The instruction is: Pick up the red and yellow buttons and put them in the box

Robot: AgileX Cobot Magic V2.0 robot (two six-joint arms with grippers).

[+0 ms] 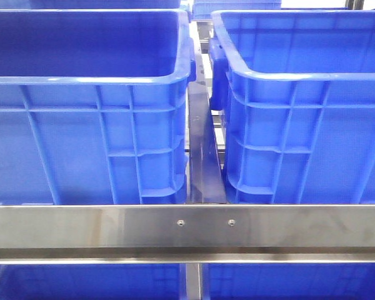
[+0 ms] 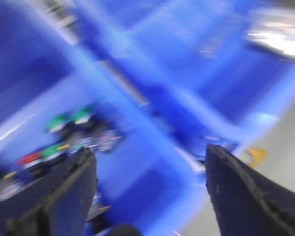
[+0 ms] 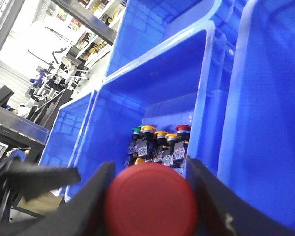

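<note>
My right gripper [image 3: 150, 169] is shut on a glossy red button [image 3: 151, 199], whose round cap fills the gap between the dark fingers. Beyond it, a blue crate [image 3: 162, 83] holds a cluster of push buttons with yellow caps [image 3: 148, 129], a red cap [image 3: 183, 128] and a green cap [image 3: 136, 130]. My left gripper [image 2: 150, 150] is open with nothing between its fingers, in a blurred view over a blue crate wall [image 2: 137, 162], with green caps [image 2: 81, 114] and a red cap [image 2: 29, 158] off to one side. Which crate is the box I cannot tell.
In the front view two deep blue crates, the left one [image 1: 81, 144] and the right one [image 1: 300, 144], stand side by side behind a steel rail [image 1: 187, 228]; neither arm shows there. More blue crates [image 3: 265, 98] flank the one with the buttons.
</note>
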